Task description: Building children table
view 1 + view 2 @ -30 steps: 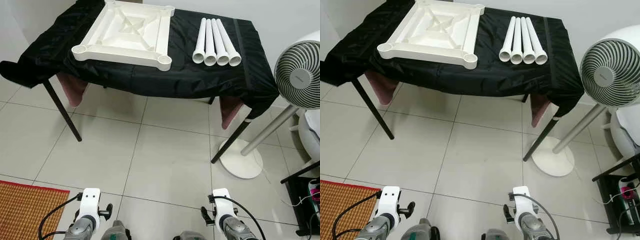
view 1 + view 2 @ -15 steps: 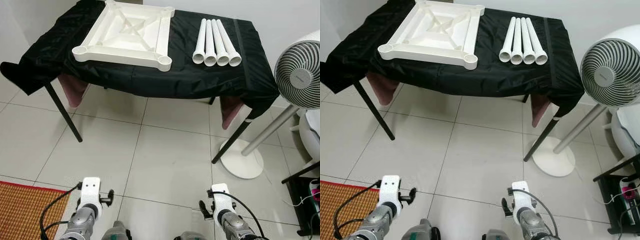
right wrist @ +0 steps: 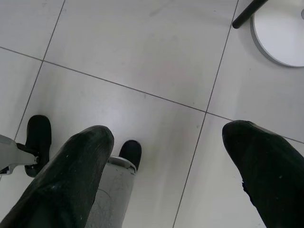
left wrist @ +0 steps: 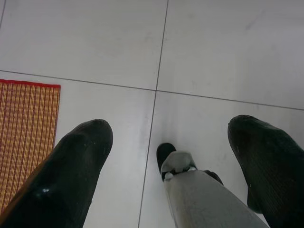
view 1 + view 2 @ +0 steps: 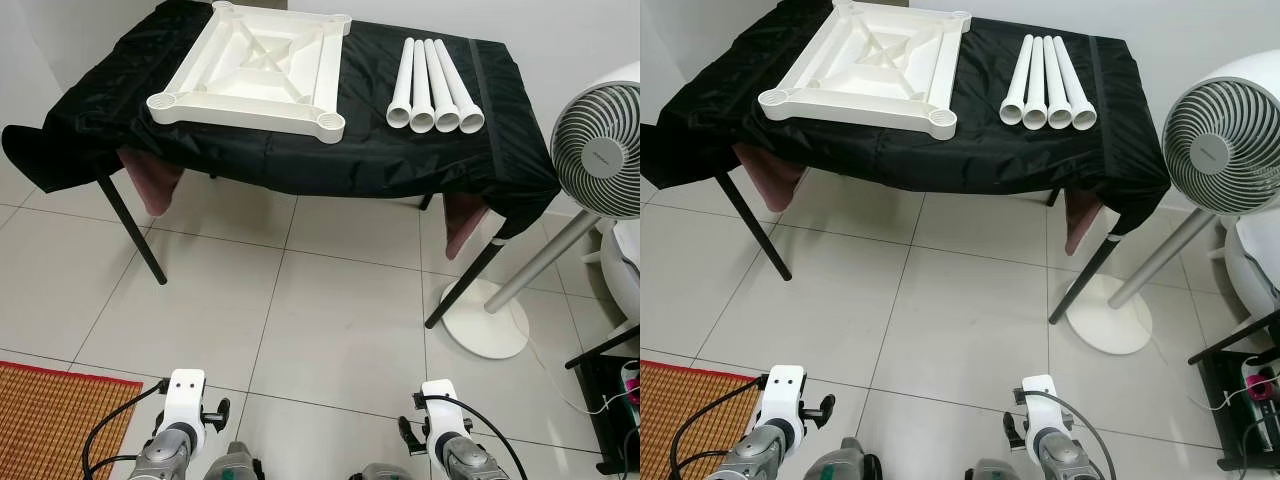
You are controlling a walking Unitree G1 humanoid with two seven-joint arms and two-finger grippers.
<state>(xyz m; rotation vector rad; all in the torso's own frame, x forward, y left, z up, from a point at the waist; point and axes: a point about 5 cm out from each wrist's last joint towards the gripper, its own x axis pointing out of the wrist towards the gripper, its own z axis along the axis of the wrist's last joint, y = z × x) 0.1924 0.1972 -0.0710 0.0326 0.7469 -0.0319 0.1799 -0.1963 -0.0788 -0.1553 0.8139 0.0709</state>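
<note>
- White moulded-plastic square tabletop [image 5: 250, 68], upside down w/ ribs and 4 corner sockets up, sits on the left half of the black-cloth-covered worktop [image 5: 360, 160], front corners near the front edge.
- 4 white plastic tube legs [image 5: 432, 84] lie side by side on the right half, open ends toward the front edge, touching each other, apart from the tabletop.
- Left pincer [image 4: 161, 156] and right pincer [image 3: 166, 161] both spread apart, empty, hanging low over the tiled floor [image 5: 330, 300], well short of the worktop.
- Handling, est.: legs light, stiff, smooth, prob. roll. Grab mid-length across the dia. Tabletop rigid, bulky; take by rim or rib.
- White pedestal fan [image 5: 600, 140] stands off the right edge. Watch arm swing.
</note>
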